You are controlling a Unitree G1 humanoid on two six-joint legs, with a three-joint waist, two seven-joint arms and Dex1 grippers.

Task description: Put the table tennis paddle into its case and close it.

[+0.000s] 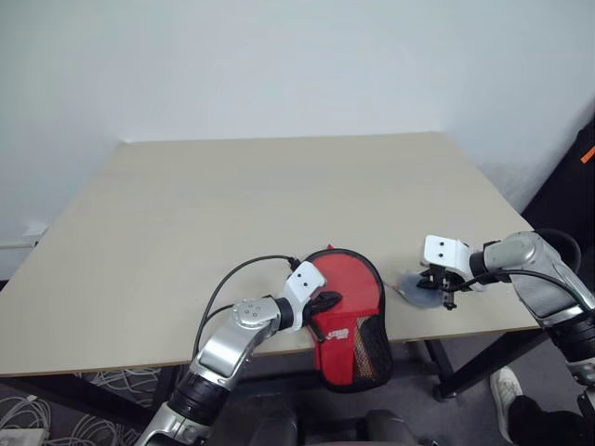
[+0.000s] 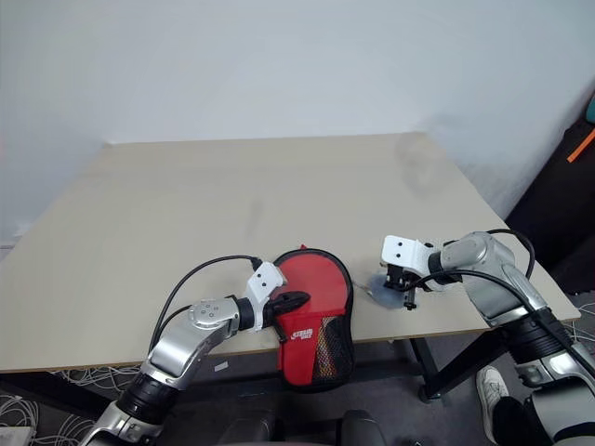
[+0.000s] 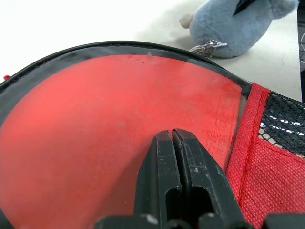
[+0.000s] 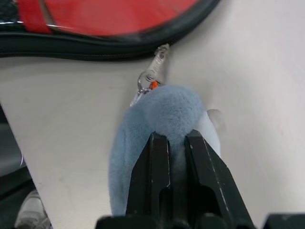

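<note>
The case (image 1: 346,316), black-rimmed with a red panel, mesh and small white logo, hangs over the near edge of the table (image 1: 232,204), the red paddle (image 3: 109,129) showing through its clear side. The left gripper (image 3: 174,143) presses closed-fingered on that clear side. Just right of the case, the right gripper (image 4: 176,143) pinches a grey-blue plush charm (image 4: 157,124), clipped to the case's zipper rim.

The black fabric paddle-shaped case (image 3: 267,157) has a glossy clear plastic window with red rubber showing beneath, a woven red cloth panel, black mesh and a zipper rim. A fuzzy grey-blue plush lump (image 4: 157,129) hangs from a shiny metal clasp (image 4: 151,76). The beige worktop (image 1: 279,204) looks smooth and matt.
</note>
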